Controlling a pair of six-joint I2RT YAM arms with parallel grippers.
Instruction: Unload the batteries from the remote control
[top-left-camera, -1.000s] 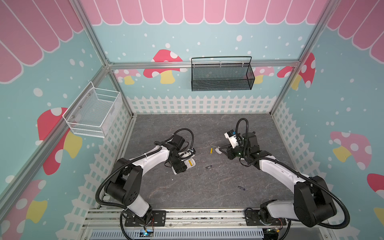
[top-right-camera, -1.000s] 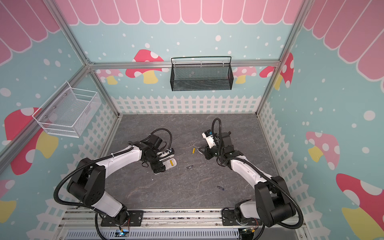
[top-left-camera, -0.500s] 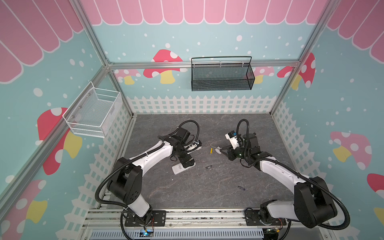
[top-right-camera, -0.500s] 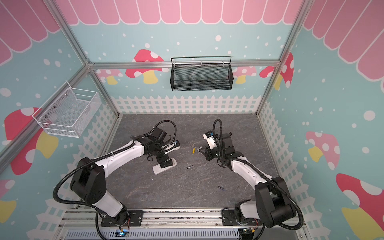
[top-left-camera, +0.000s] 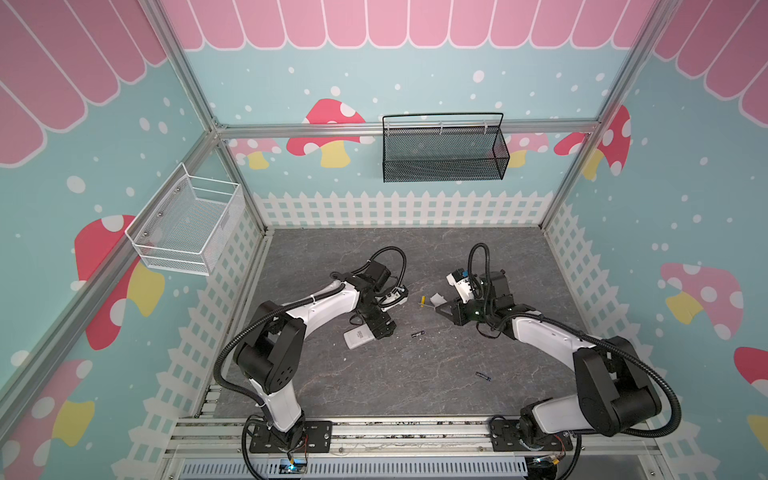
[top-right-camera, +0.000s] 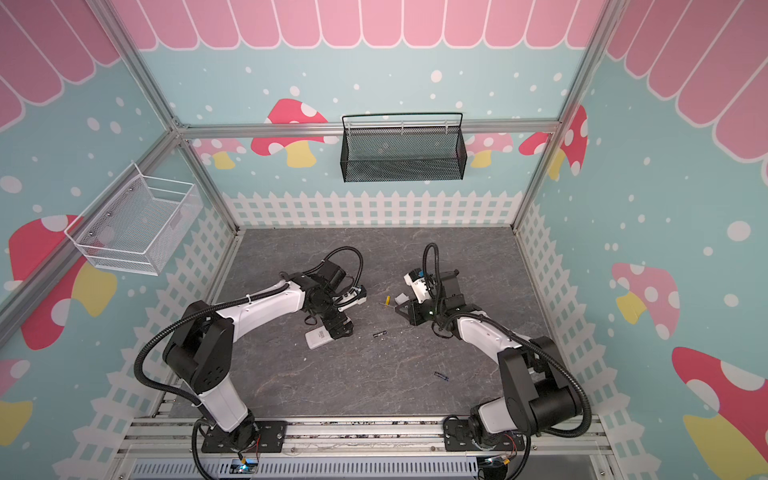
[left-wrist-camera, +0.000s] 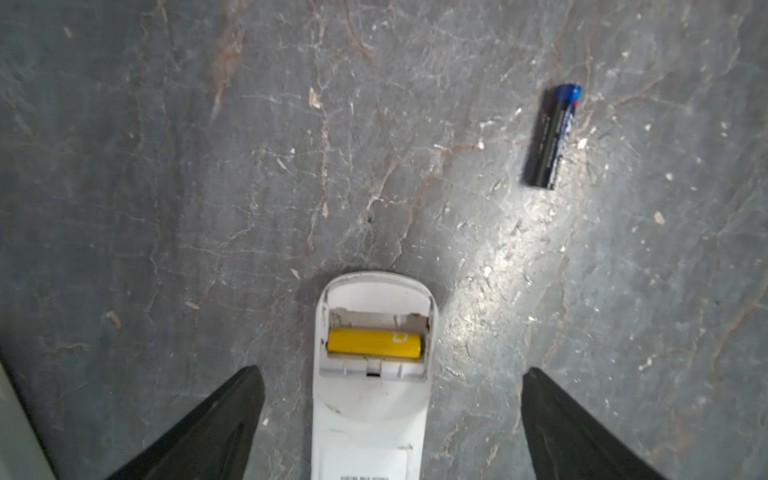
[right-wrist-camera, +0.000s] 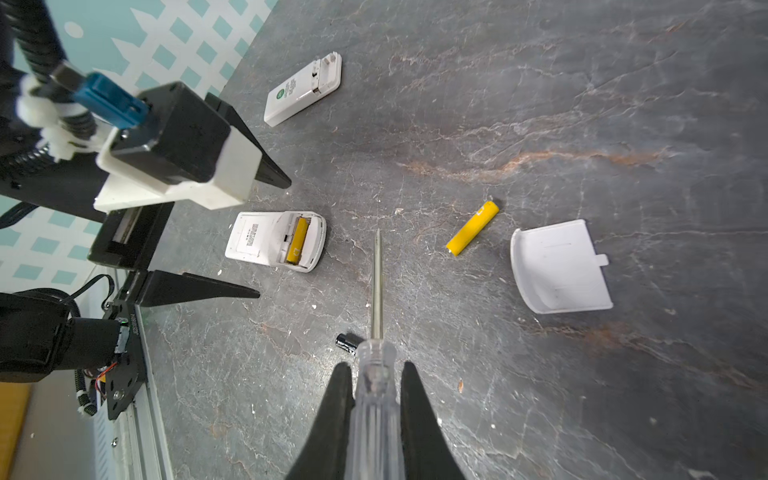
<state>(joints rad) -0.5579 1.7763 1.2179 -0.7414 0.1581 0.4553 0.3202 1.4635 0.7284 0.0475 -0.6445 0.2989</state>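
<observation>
A white remote control (left-wrist-camera: 370, 407) lies face down with its compartment open, and one yellow battery (left-wrist-camera: 374, 343) sits in it. My left gripper (left-wrist-camera: 392, 371) is open, its fingers apart on either side of the remote without touching it; both top views show it over the remote (top-left-camera: 357, 337). A second yellow battery (right-wrist-camera: 473, 227) and two dark batteries (top-left-camera: 417, 333) (top-left-camera: 483, 376) lie loose on the floor. My right gripper (right-wrist-camera: 376, 365) is shut on a clear-handled screwdriver (right-wrist-camera: 377, 282), whose tip points toward the remote.
A white battery cover (right-wrist-camera: 559, 266) lies beside the loose yellow battery. A second white remote (right-wrist-camera: 303, 89) lies farther off near the fence wall. A black mesh basket (top-left-camera: 442, 153) and a white wire basket (top-left-camera: 187, 226) hang on the walls.
My left wrist has swung to the right and turned, and the gripper now hangs over the remote's end. The right arm with the screwdriver has hardly moved.
</observation>
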